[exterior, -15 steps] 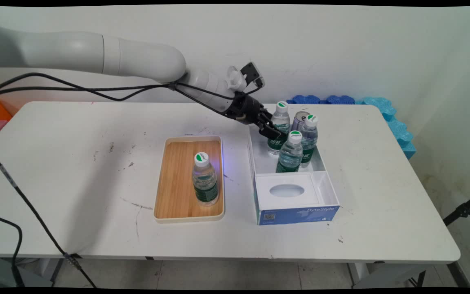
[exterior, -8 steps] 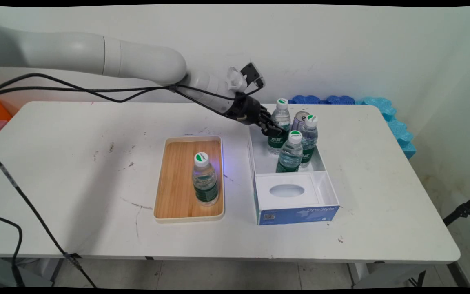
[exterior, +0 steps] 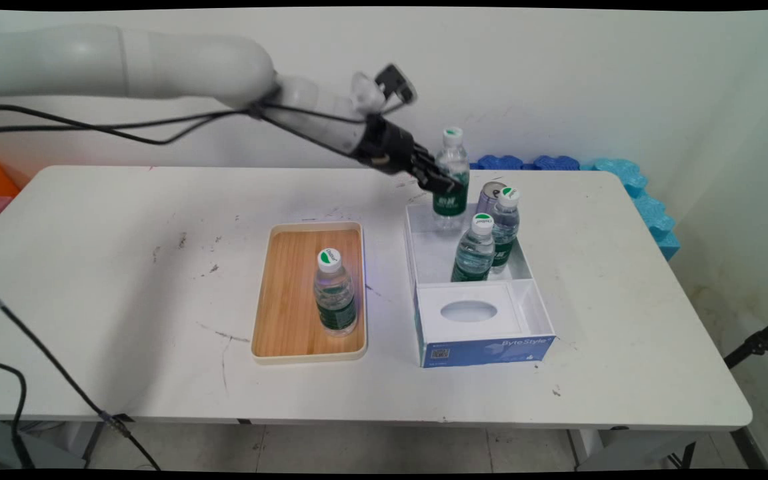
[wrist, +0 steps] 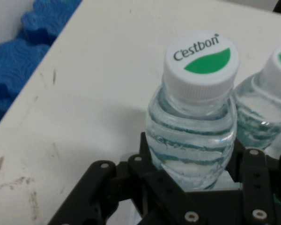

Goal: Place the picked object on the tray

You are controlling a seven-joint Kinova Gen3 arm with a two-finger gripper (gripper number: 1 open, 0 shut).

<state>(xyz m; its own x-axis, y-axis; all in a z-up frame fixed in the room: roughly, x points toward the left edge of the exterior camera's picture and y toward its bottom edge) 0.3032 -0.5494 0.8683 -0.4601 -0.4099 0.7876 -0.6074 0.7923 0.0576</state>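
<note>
My gripper [exterior: 447, 185] is shut on a small clear water bottle [exterior: 451, 175] with a white and green cap, held above the far end of the white box [exterior: 424, 257]. In the hand view the bottle [wrist: 193, 122] sits between my gripper [wrist: 192, 178] with its Cestbon cap facing the camera. Two more water bottles [exterior: 475, 248] and a can [exterior: 489, 195] stand in the box's far compartment. Another bottle [exterior: 335, 292] stands upright on the wooden tray [exterior: 291, 300] to the left of the box.
The box's near part has a white insert with an oval hole [exterior: 469, 311] and a blue ByteStyle front. Blue foam pieces [exterior: 631, 183] lie along the table's far right edge. Black cables [exterior: 157, 130] hang under the arm.
My gripper has risen and drawn slightly left with the bottle, lifting it off the box floor. The other bottles, can and tray have not moved.
</note>
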